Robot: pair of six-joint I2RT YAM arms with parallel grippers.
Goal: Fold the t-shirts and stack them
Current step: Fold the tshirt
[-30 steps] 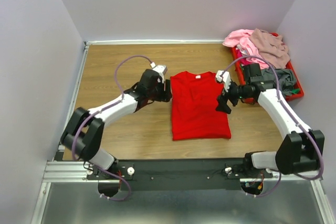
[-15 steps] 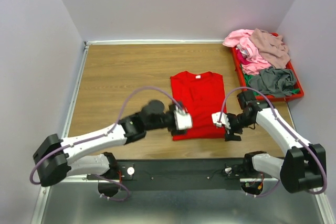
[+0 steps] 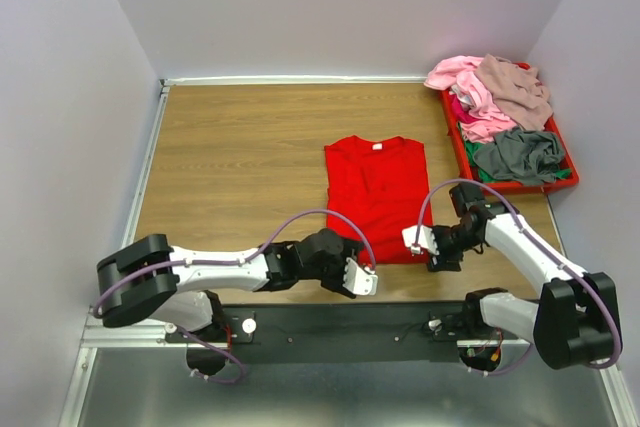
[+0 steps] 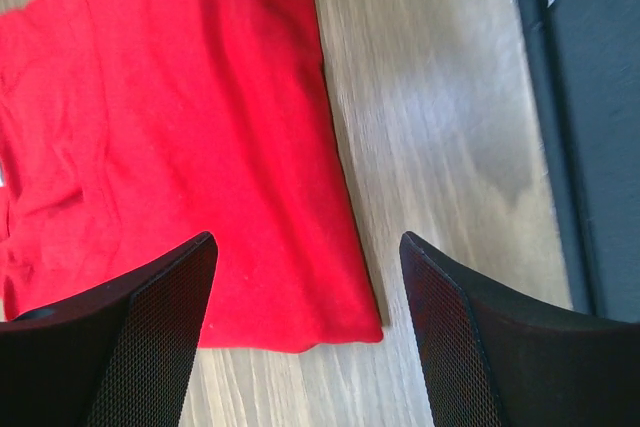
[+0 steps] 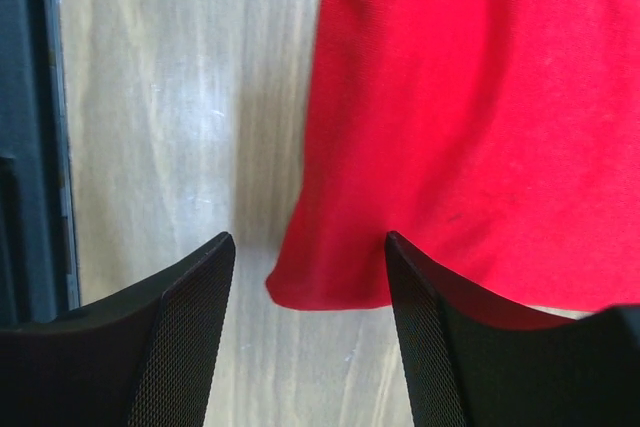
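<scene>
Left claw (image 4: 305,242), right claw (image 5: 308,237) agape, empty, over near corners of red t-shirt (image 4: 170,127), partly cropped.

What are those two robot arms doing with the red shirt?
They are folding t-shirts. The red t-shirt lies flat on the table, its sleeves folded in. The left gripper and the right gripper each hover open at a bottom corner of it, holding nothing yet. A heap of other t-shirts waits in the red tray at the far right.
</scene>
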